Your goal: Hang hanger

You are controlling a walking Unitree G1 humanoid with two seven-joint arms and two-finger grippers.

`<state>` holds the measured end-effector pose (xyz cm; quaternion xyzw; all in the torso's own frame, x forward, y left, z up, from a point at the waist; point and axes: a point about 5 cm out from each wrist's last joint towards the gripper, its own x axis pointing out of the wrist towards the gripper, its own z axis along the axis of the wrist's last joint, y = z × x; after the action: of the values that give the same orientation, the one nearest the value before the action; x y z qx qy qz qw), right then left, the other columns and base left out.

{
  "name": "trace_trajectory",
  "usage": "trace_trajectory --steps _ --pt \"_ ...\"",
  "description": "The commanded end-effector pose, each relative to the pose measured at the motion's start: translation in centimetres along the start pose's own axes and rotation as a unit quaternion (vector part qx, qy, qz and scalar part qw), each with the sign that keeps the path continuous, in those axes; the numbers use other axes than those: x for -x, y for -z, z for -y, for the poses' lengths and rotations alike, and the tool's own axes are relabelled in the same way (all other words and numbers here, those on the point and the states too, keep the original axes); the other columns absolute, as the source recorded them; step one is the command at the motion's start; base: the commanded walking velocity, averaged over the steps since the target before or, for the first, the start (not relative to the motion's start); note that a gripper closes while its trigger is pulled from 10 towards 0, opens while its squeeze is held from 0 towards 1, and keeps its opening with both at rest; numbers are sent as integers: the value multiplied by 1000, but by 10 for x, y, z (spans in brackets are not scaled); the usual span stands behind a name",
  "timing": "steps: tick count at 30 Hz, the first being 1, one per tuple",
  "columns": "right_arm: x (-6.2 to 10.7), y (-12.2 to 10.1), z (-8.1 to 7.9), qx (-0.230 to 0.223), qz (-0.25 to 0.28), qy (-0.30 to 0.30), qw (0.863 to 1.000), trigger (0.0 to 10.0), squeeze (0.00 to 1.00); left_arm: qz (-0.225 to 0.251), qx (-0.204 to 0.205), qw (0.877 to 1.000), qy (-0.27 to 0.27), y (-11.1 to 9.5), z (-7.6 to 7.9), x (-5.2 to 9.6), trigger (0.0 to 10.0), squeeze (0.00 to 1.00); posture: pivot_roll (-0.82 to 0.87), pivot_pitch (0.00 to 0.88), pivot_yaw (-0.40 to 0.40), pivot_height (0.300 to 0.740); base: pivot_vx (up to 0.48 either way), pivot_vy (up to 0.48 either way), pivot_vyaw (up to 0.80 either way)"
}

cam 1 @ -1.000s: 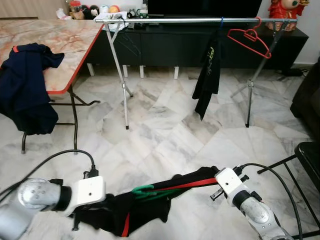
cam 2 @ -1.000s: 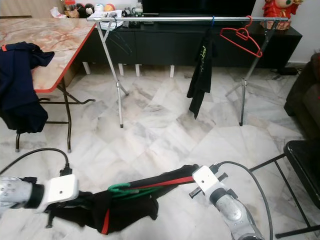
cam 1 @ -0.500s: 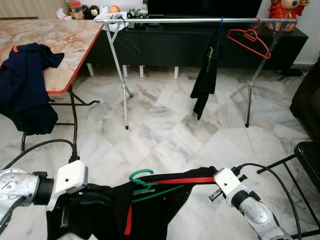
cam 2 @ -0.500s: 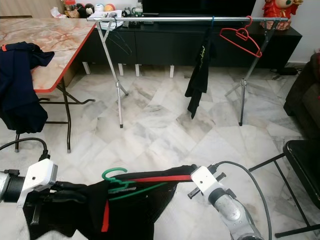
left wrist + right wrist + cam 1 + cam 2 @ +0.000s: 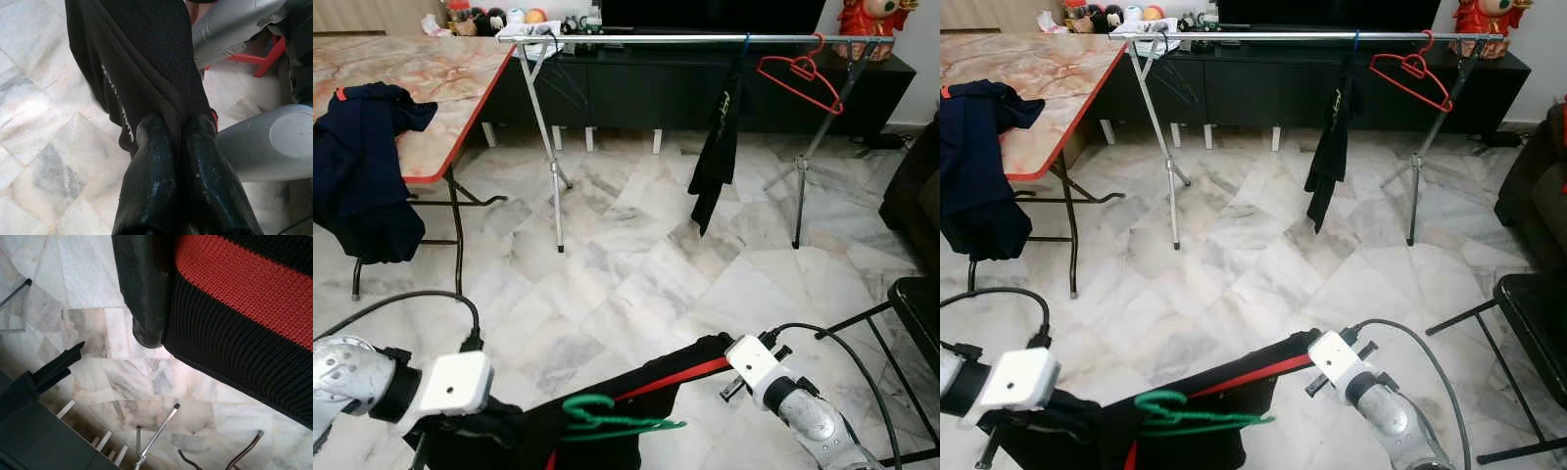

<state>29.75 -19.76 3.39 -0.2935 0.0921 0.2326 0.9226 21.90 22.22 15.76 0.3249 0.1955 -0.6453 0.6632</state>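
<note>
Black mesh fabric is being pinched between the two fingers of the left end effector, which is clamping one end of a dark garment over the marble floor. The right end effector is gripping the garment's other end, along a red stripe, so the cloth is stretching between the two arms, higher at the left and dropping to the right. A green hanger is sitting threaded into the garment near the middle of that span, somewhat closer to the left arm, its hook curling up toward the left and its long axis running roughly along the line between the two end effectors. The metal clothes rail is standing well ahead across the floor, already carrying a black garment and a red hanger. Judging from this, the hanger needs lifting well up and forward before its hook can catch the rail. A dark blue garment is draping over the edge of the marble-topped counter at the left.
</note>
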Motion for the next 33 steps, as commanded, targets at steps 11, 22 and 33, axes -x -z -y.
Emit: trace_trajectory --steps 11,22,33 --pt "15 21 15 -11 -54 48 997 0 0 110 12 994 -13 -23 -2 8 10000 0 -2 147 -17 740 0 0 0" --pt "13 21 17 -26 -59 66 996 0 0 234 28 972 -6 -45 -2 6 10000 0 -3 147 -18 740 0 0 0" --pt "13 24 13 -41 -71 58 995 10000 1000 236 38 971 -7 -43 -1 1 10000 0 -5 147 -20 740 0 0 0"
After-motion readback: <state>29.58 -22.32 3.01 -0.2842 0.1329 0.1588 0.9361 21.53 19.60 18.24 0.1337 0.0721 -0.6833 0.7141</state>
